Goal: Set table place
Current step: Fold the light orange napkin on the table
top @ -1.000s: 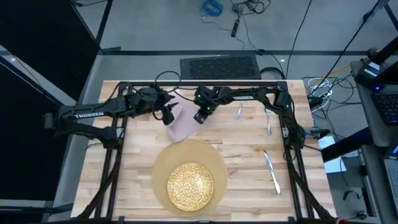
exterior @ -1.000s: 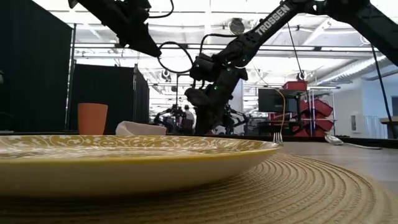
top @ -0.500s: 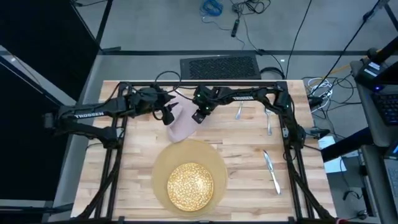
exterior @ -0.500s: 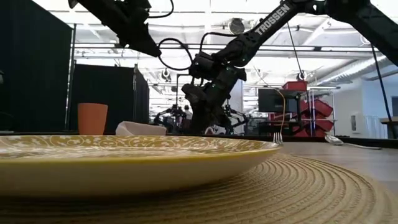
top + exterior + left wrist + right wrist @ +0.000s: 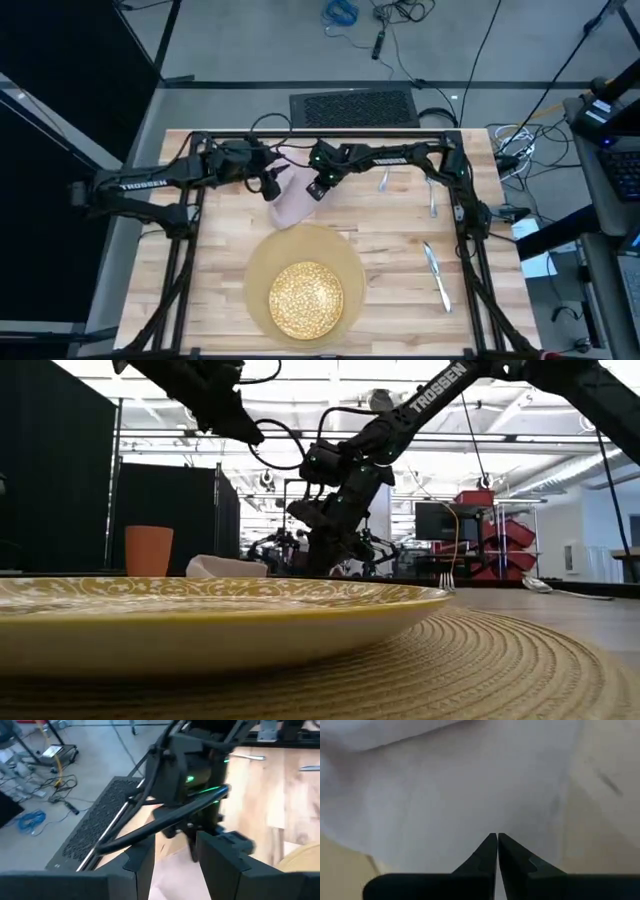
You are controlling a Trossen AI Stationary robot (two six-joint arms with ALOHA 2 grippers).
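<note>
right claw [image 5: 316, 188]: I see it clenched, empty, over napkin [image 5: 293, 204]
left claw [image 5: 268, 187]: released, beside napkin

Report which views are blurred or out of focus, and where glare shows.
Left wrist view: the right arm's wrist is motion-smeared. Right wrist view: the napkin fills the frame, soft, beyond the right gripper. Low view: the near plate is blurred; ceiling lights glare behind.

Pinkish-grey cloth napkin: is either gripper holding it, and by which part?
Neither. The right gripper is shut over the pinkish-grey cloth napkin, but no pinched fold shows. The left gripper, open, holds nothing.
</note>
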